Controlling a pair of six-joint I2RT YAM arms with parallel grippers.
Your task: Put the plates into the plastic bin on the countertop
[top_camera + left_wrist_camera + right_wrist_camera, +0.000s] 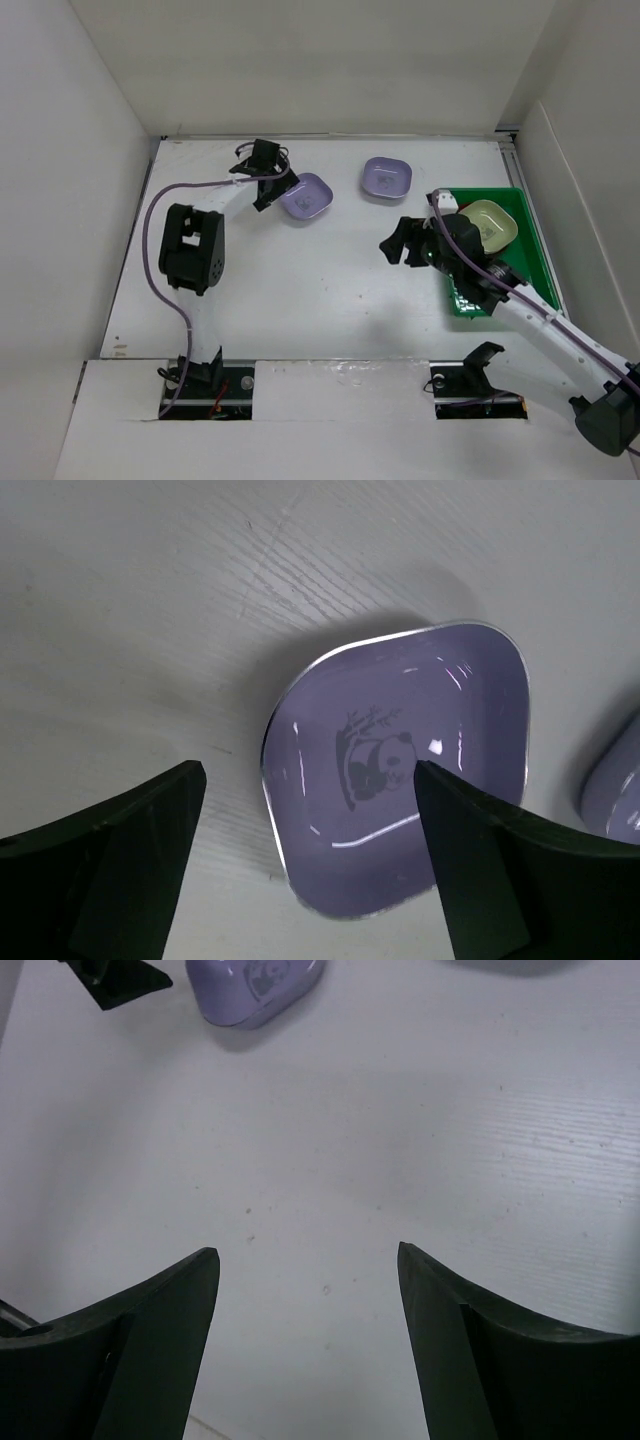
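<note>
The left gripper (308, 772), jaws spread, hovered over a lavender plate (400, 740) just left of the middle of the bench (300, 290), apparently to grip its rim, while the right gripper (396, 245), also released, hung beside the green plastic bin (480, 305) holding a cream plate (492, 222).

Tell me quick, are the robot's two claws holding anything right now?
Left gripper: open, at the lavender dish, not gripping it.
Right gripper: open, holding nothing, over the countertop.
</note>
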